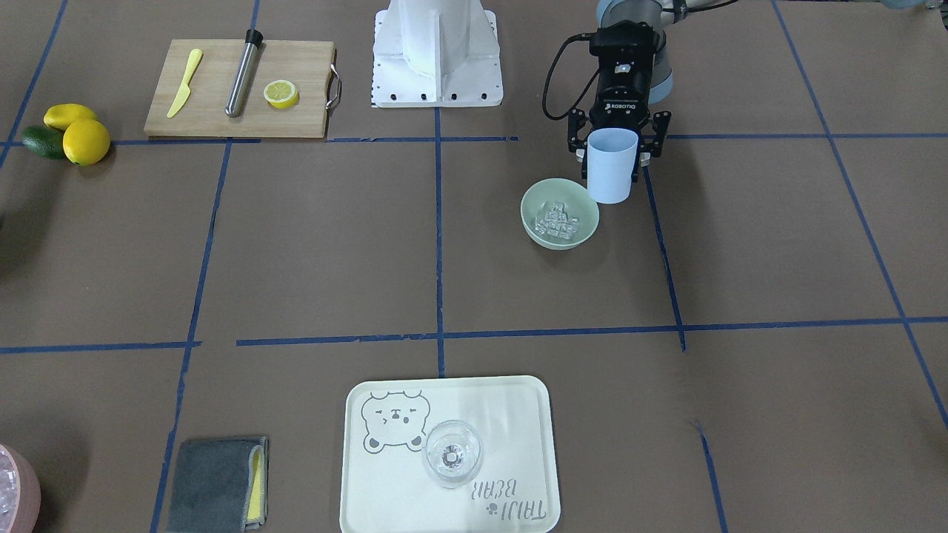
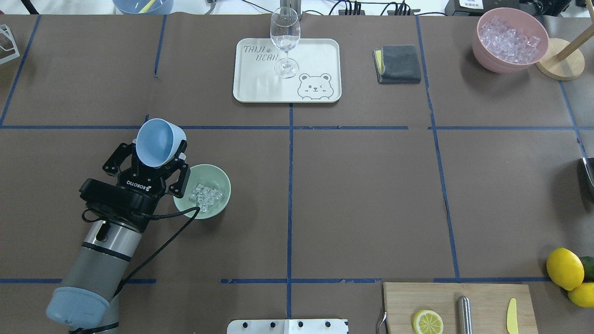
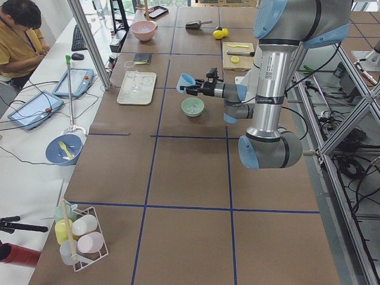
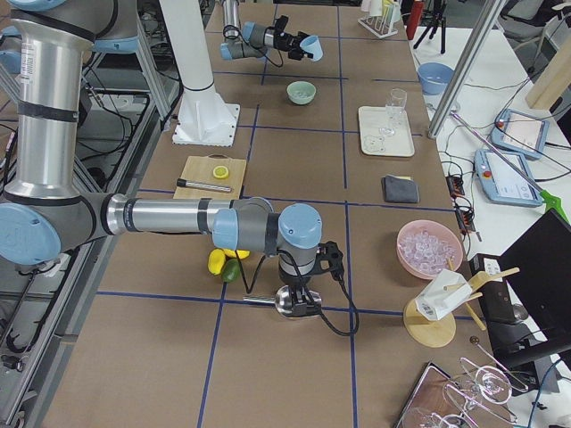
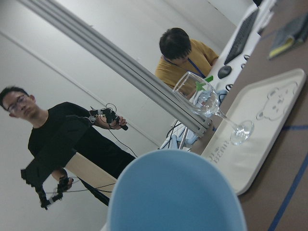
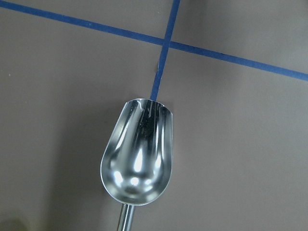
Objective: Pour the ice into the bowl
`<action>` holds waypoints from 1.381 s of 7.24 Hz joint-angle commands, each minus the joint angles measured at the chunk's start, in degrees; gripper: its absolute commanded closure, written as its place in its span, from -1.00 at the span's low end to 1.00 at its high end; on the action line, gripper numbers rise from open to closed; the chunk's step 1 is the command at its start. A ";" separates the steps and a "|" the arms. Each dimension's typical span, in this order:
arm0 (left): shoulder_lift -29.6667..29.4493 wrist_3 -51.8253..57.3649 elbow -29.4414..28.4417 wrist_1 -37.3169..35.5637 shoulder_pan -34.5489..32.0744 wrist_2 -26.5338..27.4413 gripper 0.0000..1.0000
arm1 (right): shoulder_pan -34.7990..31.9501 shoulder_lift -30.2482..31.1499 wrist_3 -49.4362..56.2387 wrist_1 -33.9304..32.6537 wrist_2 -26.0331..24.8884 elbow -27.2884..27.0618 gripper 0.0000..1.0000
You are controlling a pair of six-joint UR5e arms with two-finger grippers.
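Observation:
The mint-green bowl (image 2: pixel 223 185) sits on the table left of centre with a small heap of clear ice (image 2: pixel 205 195) inside it; bowl (image 1: pixel 535 222) and ice (image 1: pixel 559 220) also show in the front view. My left gripper (image 2: pixel 158 156) is shut on a light blue cup (image 2: pixel 158 139), held roughly upright just beside the bowl; the cup's inside looks empty. My right gripper (image 4: pixel 299 294) hangs well above a metal scoop (image 6: pixel 137 159) near the table's right edge. Its fingers do not show clearly, so I cannot tell if it is open or shut.
A pale tray (image 2: pixel 320 51) with a wine glass (image 2: pixel 284 41) stands at the far middle. A grey cloth (image 2: pixel 398 64) and a pink bowl of ice (image 2: pixel 482 51) are far right. A cutting board (image 2: pixel 487 297) and lemons (image 2: pixel 564 268) lie near right.

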State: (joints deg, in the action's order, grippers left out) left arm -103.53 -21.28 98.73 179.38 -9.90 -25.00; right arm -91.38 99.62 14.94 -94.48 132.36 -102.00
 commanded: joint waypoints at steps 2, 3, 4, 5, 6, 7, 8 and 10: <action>-1.59 -10.35 0.15 0.97 0.23 0.13 1.00 | -0.29 1.27 0.00 0.00 0.00 -1.53 -1.00; -0.63 -10.70 0.06 0.79 0.40 -0.22 1.00 | -0.38 1.97 0.00 0.00 0.00 -2.32 -1.00; 0.86 -10.79 -0.37 0.71 0.40 -0.83 1.00 | -0.38 2.41 0.00 0.00 0.00 -2.67 -1.00; 3.22 -10.80 -0.64 0.18 0.40 -4.23 1.00 | -0.38 2.77 0.18 0.00 0.09 -2.68 -1.00; 6.55 -11.14 -0.64 0.18 0.06 -7.57 1.00 | -0.47 3.12 0.18 0.00 0.17 -2.85 -1.00; 9.89 -17.93 -0.64 0.09 -0.21 -10.31 1.00 | -0.47 3.47 0.27 0.00 0.17 -3.03 -1.00; 13.49 -22.87 -0.64 -0.08 -1.17 -13.90 1.00 | -0.56 3.47 0.44 0.00 0.17 -3.03 -1.00; 22.27 -31.31 -0.64 -0.17 -4.06 -18.22 1.00 | -0.64 3.47 0.53 0.00 0.17 -3.03 -1.00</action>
State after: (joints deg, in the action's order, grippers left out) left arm -86.98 -46.67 98.09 179.27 -12.14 -40.26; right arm -91.97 103.06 15.41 -94.48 132.54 -105.01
